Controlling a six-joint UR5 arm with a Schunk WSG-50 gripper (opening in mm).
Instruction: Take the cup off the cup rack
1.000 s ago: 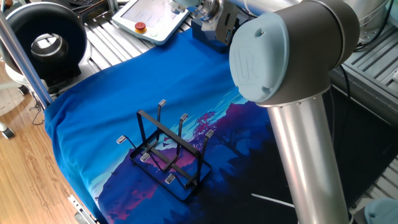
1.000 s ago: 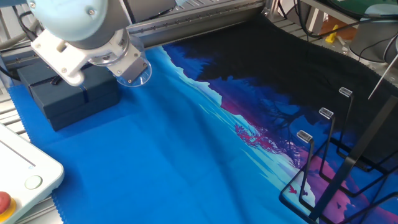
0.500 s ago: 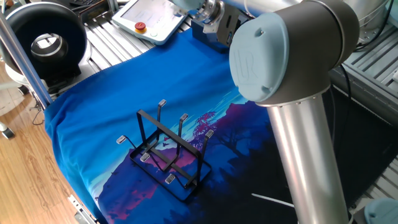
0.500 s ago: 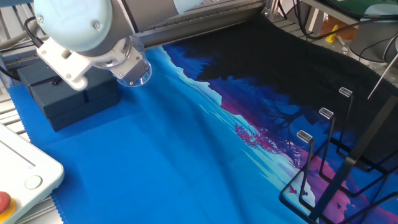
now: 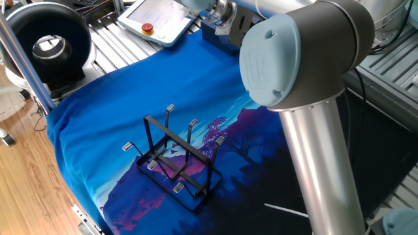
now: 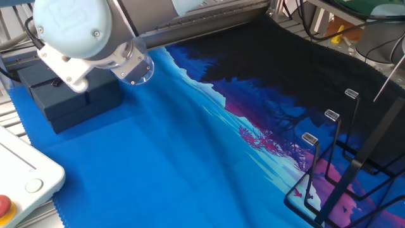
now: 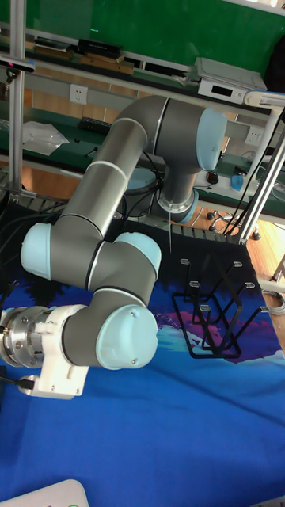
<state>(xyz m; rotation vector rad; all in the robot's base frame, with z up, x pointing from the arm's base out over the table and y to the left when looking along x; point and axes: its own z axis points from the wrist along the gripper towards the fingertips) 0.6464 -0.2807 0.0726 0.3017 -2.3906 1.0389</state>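
The cup (image 6: 140, 68), small and of clear glass, hangs in the air over the far blue part of the cloth, next to a dark box. My gripper (image 6: 128, 59) is shut on it, and the pale wrist housing covers most of the fingers. The cup rack (image 5: 175, 158) is a black wire frame with grey-tipped prongs. It stands empty on the purple part of the cloth, far from the cup, and also shows as the cup rack (image 6: 335, 171) and the cup rack (image 7: 217, 306). The cup is hidden in the tall fixed view.
A dark blue box (image 6: 68, 96) sits just behind and below the cup. A white teach pendant (image 5: 157, 15) with a red button lies at the cloth's far edge. A black round device (image 5: 46, 43) stands beyond the table corner. My arm's big elbow (image 5: 297, 52) looms over the table.
The wrist and the cup have shifted slightly. The rack has not moved.
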